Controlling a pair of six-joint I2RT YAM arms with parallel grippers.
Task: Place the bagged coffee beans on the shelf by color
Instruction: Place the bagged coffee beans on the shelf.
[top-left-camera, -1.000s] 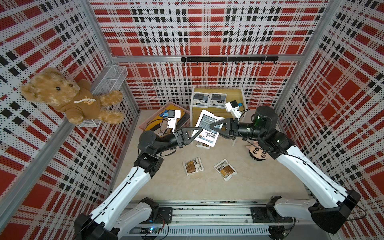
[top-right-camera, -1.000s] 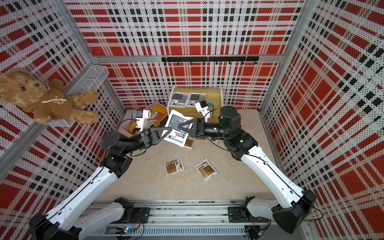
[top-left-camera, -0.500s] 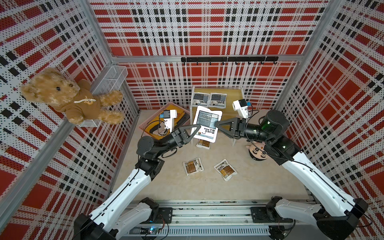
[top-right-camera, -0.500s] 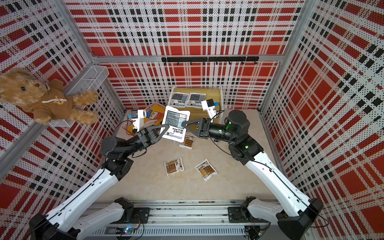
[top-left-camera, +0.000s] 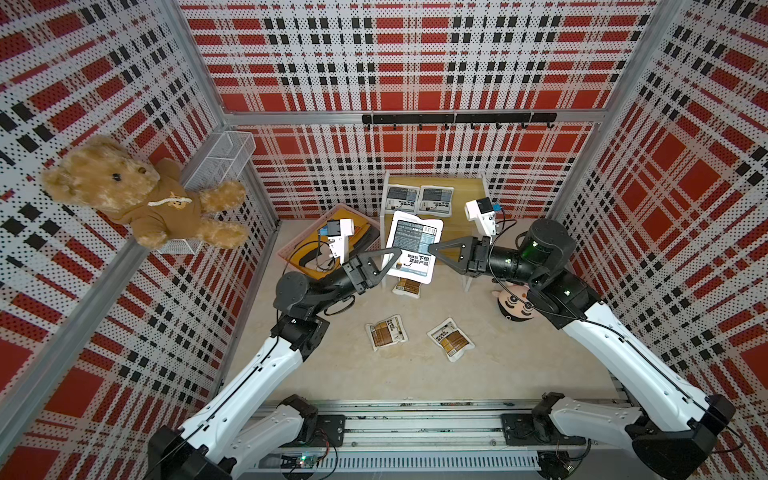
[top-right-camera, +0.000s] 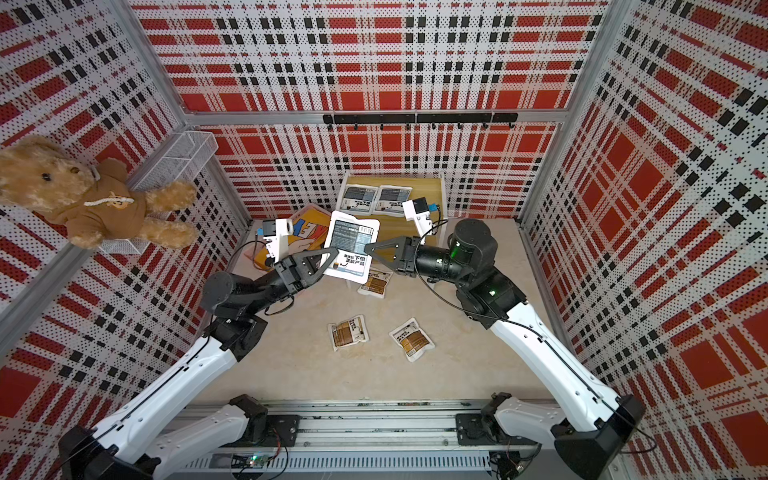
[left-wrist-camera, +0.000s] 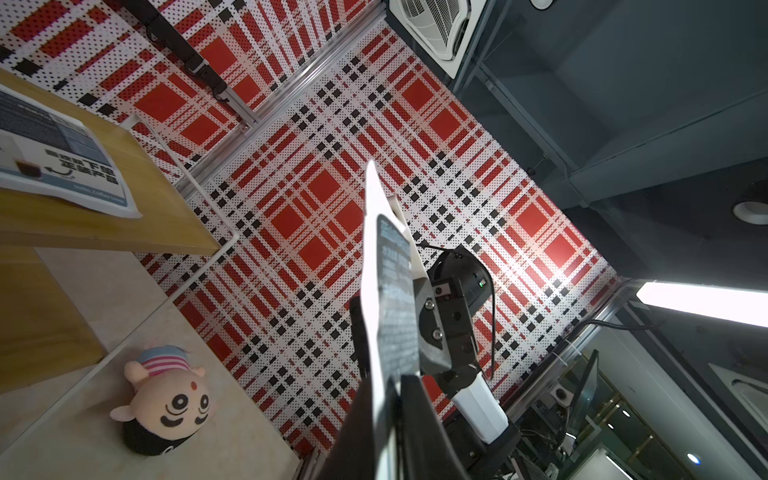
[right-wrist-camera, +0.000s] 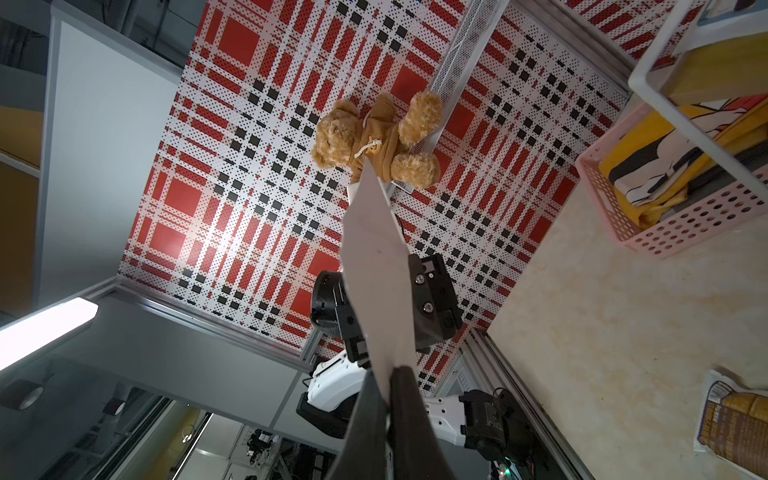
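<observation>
What things here are made of

My right claw (right-wrist-camera: 391, 376) is matt black plastic; the pouch (top-left-camera: 415, 245) is smooth, faintly shiny film. The shelf (top-left-camera: 461, 187) has satin wood-grain boards on thin painted metal legs. The bear (top-left-camera: 124, 191) is fuzzy plush, the basket (right-wrist-camera: 685, 226) perforated plastic, the tabletop (top-left-camera: 415, 382) matt and stone-patterned.

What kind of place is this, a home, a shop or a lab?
Probably a staged robot test booth in a lab: plaid perforated wall panels on aluminium framing, a robot base rail, and, in a wrist view, a ceiling air vent beyond the walls.
</observation>
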